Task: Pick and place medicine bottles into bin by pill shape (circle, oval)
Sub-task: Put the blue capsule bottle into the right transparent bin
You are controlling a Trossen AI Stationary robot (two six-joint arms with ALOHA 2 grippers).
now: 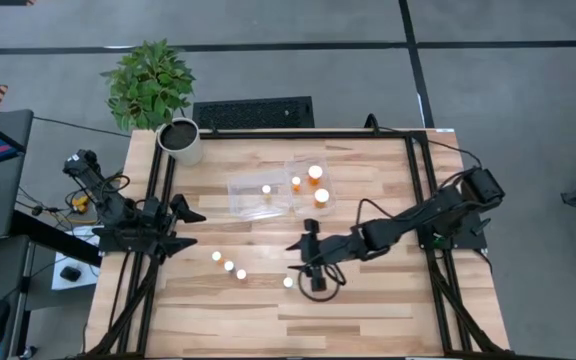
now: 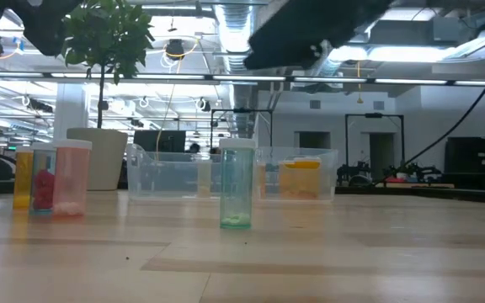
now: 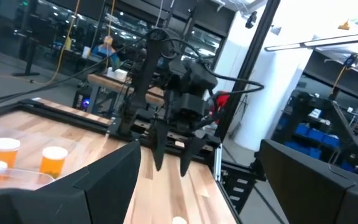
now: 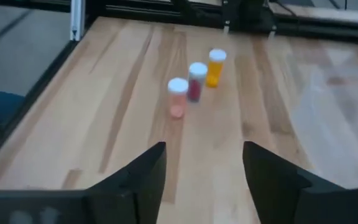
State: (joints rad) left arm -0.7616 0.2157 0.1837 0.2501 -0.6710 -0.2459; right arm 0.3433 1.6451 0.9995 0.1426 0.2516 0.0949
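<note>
Three medicine bottles (image 1: 229, 266) with white caps stand in a slanted row on the wooden table; the right wrist view shows them (image 4: 196, 81) ahead of my right gripper (image 4: 204, 177). A fourth bottle (image 1: 288, 282), greenish in the low view (image 2: 237, 183), stands alone, upright on its base. My right gripper (image 1: 290, 257) hovers open beside and above it, pointing toward the row, touching nothing. The clear two-part bin (image 1: 236, 192) holds one bottle (image 1: 266, 189) in its left part and three (image 1: 315, 175) in its right. My left gripper (image 1: 190, 226) waits open at the table's left edge.
A white plant pot (image 1: 180, 140) with a green plant stands at the far left corner. Black frame rails (image 1: 413, 170) run along the table's sides. Bare wood lies along the near edge (image 1: 298, 325). The room behind shows in the low view.
</note>
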